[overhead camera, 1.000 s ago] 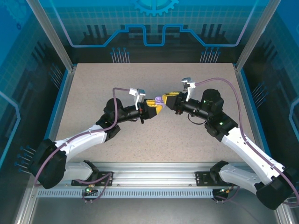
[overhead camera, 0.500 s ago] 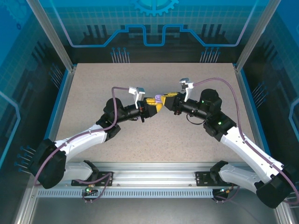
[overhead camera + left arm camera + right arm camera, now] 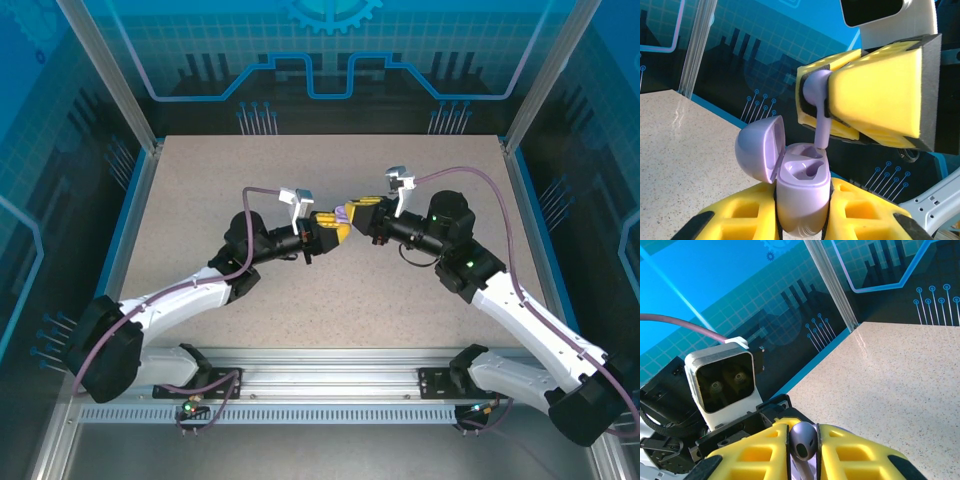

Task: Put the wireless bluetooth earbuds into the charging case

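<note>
My left gripper [image 3: 801, 215] is shut on a lavender charging case [image 3: 802, 192], lid [image 3: 756, 147] swung open to the left, both wells bare. Above it hangs a lavender earbud [image 3: 820, 107], stem pointing down with its tip at the rim of the far well. My right gripper [image 3: 802, 447] is shut on that earbud [image 3: 802, 441], its rounded head showing between the yellow fingers. From above, the two grippers meet at mid-table, left gripper [image 3: 332, 227] and right gripper [image 3: 356, 213] almost touching, with a sliver of lavender case [image 3: 343, 213] between them.
The speckled tabletop [image 3: 330, 300] lies below both raised grippers. Blue-lit enclosure walls and an aluminium post [image 3: 832, 282] ring the work area. The right wrist camera housing [image 3: 722, 385] sits close behind the right fingers.
The right gripper has held nearly still, with the earbud over the open case. The left arm has held nearly still.
</note>
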Controlling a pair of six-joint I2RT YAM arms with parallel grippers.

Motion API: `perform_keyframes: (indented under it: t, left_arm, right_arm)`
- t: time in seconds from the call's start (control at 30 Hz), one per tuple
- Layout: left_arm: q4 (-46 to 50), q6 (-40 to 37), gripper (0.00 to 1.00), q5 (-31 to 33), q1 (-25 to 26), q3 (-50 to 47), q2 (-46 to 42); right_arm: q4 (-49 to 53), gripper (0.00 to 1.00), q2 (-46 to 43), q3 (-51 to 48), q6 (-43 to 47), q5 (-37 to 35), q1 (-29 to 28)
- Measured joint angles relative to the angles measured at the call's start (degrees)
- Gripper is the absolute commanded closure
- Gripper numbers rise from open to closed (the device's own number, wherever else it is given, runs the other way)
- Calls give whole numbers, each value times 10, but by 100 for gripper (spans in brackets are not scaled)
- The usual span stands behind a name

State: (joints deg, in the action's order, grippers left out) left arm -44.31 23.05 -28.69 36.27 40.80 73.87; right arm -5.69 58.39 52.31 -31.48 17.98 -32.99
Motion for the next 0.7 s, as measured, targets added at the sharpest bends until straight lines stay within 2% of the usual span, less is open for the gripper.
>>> perform_keyframes:
  t: [0.7]
  left_arm:
    - [-7,10,98,7,2,5,-5]
  right_arm:
    - [-3,81,-7,-9,14,-13,0]
